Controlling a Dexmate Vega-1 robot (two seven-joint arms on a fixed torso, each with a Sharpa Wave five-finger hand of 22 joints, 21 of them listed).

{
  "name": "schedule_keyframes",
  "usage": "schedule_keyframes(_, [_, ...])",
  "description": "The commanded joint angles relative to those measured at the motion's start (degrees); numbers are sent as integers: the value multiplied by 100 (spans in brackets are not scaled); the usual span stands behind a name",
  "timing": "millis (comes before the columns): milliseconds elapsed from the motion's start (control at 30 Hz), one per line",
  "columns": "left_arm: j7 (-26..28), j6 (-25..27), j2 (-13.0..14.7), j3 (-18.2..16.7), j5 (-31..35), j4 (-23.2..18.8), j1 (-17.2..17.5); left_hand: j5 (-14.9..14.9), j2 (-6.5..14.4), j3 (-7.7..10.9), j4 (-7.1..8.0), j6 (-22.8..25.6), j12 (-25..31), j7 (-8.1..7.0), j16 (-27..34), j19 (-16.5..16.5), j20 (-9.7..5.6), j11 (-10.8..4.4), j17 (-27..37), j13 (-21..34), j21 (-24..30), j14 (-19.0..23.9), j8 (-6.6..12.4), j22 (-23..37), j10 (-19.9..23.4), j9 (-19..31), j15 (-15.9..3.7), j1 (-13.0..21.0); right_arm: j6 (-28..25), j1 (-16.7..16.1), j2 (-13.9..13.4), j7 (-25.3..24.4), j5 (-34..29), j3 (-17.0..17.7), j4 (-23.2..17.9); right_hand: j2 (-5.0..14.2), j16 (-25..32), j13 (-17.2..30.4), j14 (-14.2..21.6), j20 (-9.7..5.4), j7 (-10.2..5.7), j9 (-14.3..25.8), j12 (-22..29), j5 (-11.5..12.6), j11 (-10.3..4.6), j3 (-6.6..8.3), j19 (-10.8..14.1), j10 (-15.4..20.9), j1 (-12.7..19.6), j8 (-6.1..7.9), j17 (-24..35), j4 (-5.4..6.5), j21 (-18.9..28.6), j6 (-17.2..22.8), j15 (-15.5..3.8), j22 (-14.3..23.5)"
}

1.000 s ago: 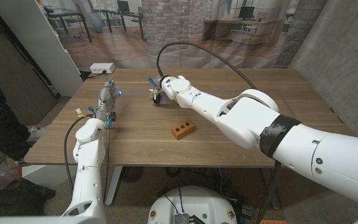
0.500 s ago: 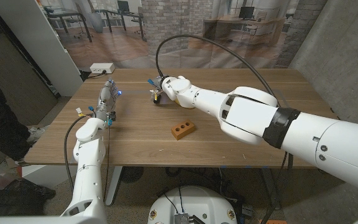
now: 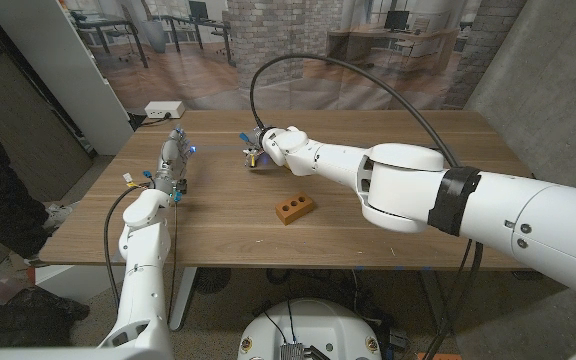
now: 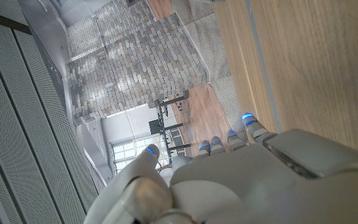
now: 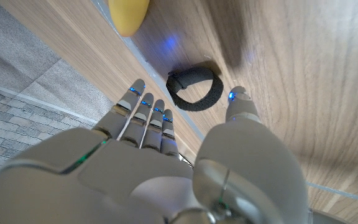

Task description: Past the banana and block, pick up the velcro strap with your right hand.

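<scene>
Evidently the black looped velcro strap (image 5: 195, 90) lies on the wooden table (image 5: 303, 74) near its edge, centre of the right wrist frame, between the right hand's (image 5: 185, 124) spread fingers (image 5: 146, 115) and thumb, which hold nothing. It looks light, soft and floppy, likely to collapse when squeezed; pinching one side of the band seems the surest hold. A yellow banana (image 5: 128, 14) sits just beyond, top of that frame. In the head view's centre lies an orange-brown block (image 3: 294, 208); the left hand (image 3: 172, 160) stands at upper left, apparently unladen, though small.
</scene>
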Motion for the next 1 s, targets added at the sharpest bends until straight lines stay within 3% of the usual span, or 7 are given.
schedule_keyframes(33, [9, 3, -5, -5, 2, 11, -11, 24, 216, -29, 18, -1004, -5, -4, -16, -1141, -29, 1, 27, 14, -39, -1616, -12, 31, -1378, 29, -19, -15, 6, 46, -35, -77, 267, -354, -9, 8, 22, 12, 81, -155, -53, 8, 21, 46, -29, -15, 68, 107, 145, 50, 27, -18, 13, 74, -171, 31])
schedule_keyframes(400, [6, -19, -2, -30, -11, 59, -32, 30, 215, -49, 25, -1000, -1, -8, -15, -1132, -33, -5, 28, 14, -65, -1614, -12, 33, -1367, 29, -18, -25, 105, 35, -50, -141, 191, -409, -9, 69, 118, 15, 508, -332, -335, 9, 89, 150, -284, -4, 242, 475, 590, 145, 36, -36, 50, 488, -431, 44])
schedule_keyframes(533, [14, -22, -4, -38, -11, 60, -34, 32, 214, -55, 26, -998, -1, -8, -14, -1127, -37, 0, 28, 14, -72, -1613, -12, 33, -1365, 29, -22, -29, 116, 19, -49, -168, 167, -415, -9, 99, 179, 17, 757, -384, -413, 9, 140, 194, -264, -26, 322, 730, 708, 223, 55, -1, 70, 796, -502, 52])
schedule_keyframes(700, [12, -11, -9, -45, -16, 71, -33, 34, 212, -64, 27, -993, -2, -7, -13, -1118, -36, 13, 28, 14, -79, -1609, -11, 34, -1367, 29, -20, -32, 89, -24, -50, -216, 117, -428, -9, 194, 355, 40, 1412, -486, -574, 9, 289, 288, -239, -78, 490, 1435, 952, 351, 108, 55, 116, 1427, -782, 70])
schedule_keyframes(733, [13, -8, -13, -47, -18, 70, -32, 34, 212, -65, 28, -992, -1, -9, -12, -1117, -36, 13, 28, 14, -80, -1607, -11, 34, -1365, 29, -18, -32, 85, -31, -51, -224, 104, -429, -9, 209, 404, 50, 1571, -520, -600, 10, 312, 315, -340, -87, 527, 1580, 1045, 399, 133, 46, 127, 1630, -834, 76])
schedule_keyframes(767, [16, -10, -11, -45, -11, 71, -30, 34, 211, -66, 28, -990, 1, -10, -10, -1113, -36, 11, 28, 14, -80, -1603, -10, 34, -1360, 29, -22, -33, 79, -43, -54, -241, 101, -420, -9, 251, 489, 72, 1814, -538, -695, 13, 373, 348, -274, -119, 579, 1853, 1113, 474, 179, 75, 144, 1955, -914, 83])
schedule_keyframes(1000, [3, -10, -14, -38, -9, 93, -41, 38, 208, -80, 33, -995, -5, -9, -14, -1116, -36, -7, 28, 14, -96, -1612, -13, 35, -1375, 29, -22, -41, 134, -125, -101, -433, -37, -303, -9, 671, 1178, 308, 3014, -660, -826, 17, 796, 419, -356, -155, 859, 3120, 1738, 715, 618, 34, 270, 3169, -1044, 117])
